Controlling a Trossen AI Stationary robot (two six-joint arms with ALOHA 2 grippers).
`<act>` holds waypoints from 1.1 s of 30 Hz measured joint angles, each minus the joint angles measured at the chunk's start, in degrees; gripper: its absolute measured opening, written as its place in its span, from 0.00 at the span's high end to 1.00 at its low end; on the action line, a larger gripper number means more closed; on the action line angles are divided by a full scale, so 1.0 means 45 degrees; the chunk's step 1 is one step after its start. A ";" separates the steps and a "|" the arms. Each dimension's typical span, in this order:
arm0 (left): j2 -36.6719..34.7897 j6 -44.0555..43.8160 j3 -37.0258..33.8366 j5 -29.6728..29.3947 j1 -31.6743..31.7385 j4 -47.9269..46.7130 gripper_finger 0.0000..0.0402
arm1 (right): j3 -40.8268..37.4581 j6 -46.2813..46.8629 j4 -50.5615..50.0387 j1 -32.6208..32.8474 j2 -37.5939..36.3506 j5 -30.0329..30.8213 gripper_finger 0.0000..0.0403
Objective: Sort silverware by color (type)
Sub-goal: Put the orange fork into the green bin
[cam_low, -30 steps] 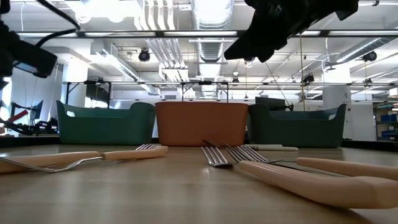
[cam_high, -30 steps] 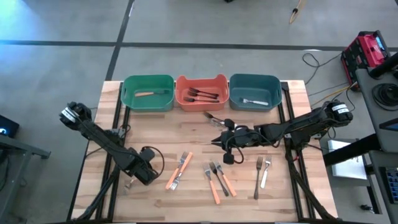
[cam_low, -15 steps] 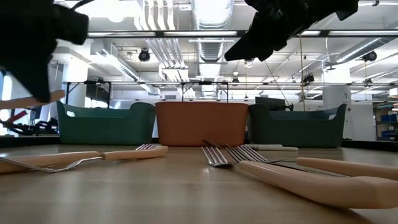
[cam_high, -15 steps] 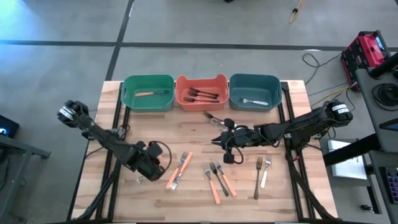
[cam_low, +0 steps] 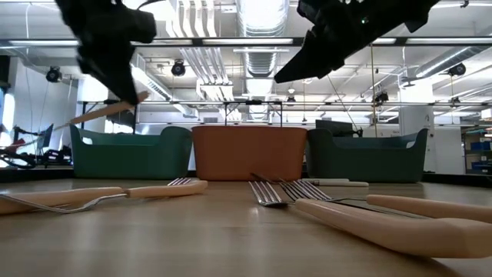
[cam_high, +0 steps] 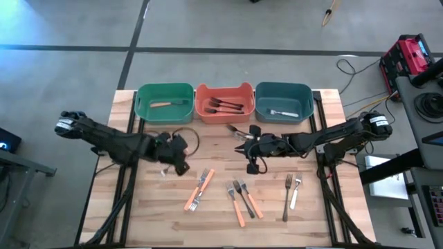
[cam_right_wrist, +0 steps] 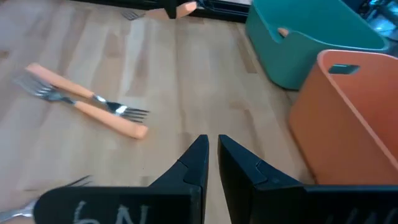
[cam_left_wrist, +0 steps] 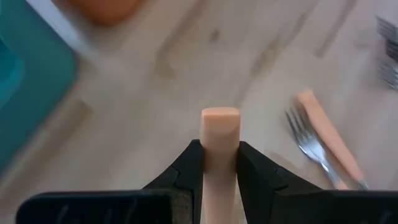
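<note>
My left gripper point(cam_high: 178, 153) hangs above the table's left half, in front of the green bin point(cam_high: 165, 102), shut on an orange-handled fork point(cam_low: 104, 112). The handle's blunt end point(cam_left_wrist: 219, 121) sticks out past the fingertips. At mid-table my right gripper point(cam_high: 240, 148) is shut with nothing between its fingers point(cam_right_wrist: 211, 152), in front of the orange bin point(cam_high: 223, 102). Other silverware lies flat on the wood: two orange forks point(cam_high: 199, 188), a mixed orange and dark group point(cam_high: 241, 198) and one dark and one pale fork. My left gripper pinches the fork's orange handle point(cam_left_wrist: 219, 163) between its two fingers, coming from above at a slant. The handle runs forward along the fingers and ends beyond them. The fork is lifted clear of the table and tilted.
Three bins stand in a row at the far edge: the green one holds an orange-handled fork, the orange one dark forks, the teal one point(cam_high: 284, 102) a pale fork. A pale fork point(cam_high: 237, 130) lies just in front of the orange bin. Bare wood lies between bins and forks.
My left gripper has risen and swung from the near left of the table toward the far edge and the green bin, rolling as it went. It carries the orange fork clear of the wood. My right gripper has shifted slightly toward the far edge.
</note>
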 joint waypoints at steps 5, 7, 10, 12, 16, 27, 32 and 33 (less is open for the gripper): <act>-0.0298 0.3017 0.0000 0.0363 0.2300 0.0835 0.86 | 0.0000 -0.0508 0.0004 -0.0844 0.0000 -0.0017 0.93; -0.0424 0.3915 0.0000 0.0813 0.3274 0.1111 0.86 | 0.0000 -0.0645 0.0014 -0.1259 0.0000 -0.0052 0.93; -0.0551 0.4836 0.0063 0.1998 0.4667 0.1299 0.86 | 0.0000 -0.0554 0.0028 -0.1931 -0.0015 -0.0317 0.93; -0.0556 0.5419 0.0244 0.2477 0.5388 0.1303 0.86 | 0.0000 -0.0527 0.0106 -0.2396 -0.0024 -0.0704 0.93; -0.0489 0.6830 0.0921 0.3121 0.6457 0.1293 0.86 | 0.0000 -0.0602 0.1069 -0.3382 -0.0031 -0.0856 0.93; 0.0117 1.0092 0.3778 0.5571 0.9191 0.0162 0.86 | 0.0516 0.2562 0.2238 -0.5956 -0.0097 -0.1552 0.93; 0.1041 1.0666 0.5538 0.5571 0.9762 -0.1550 0.86 | 0.1715 0.4932 0.0315 -0.6502 -0.0097 -0.2879 0.93; 0.1249 1.0919 0.5827 0.5564 0.9819 -0.1898 0.86 | 0.2021 0.5157 -0.0136 -0.6536 -0.0097 -0.2961 0.93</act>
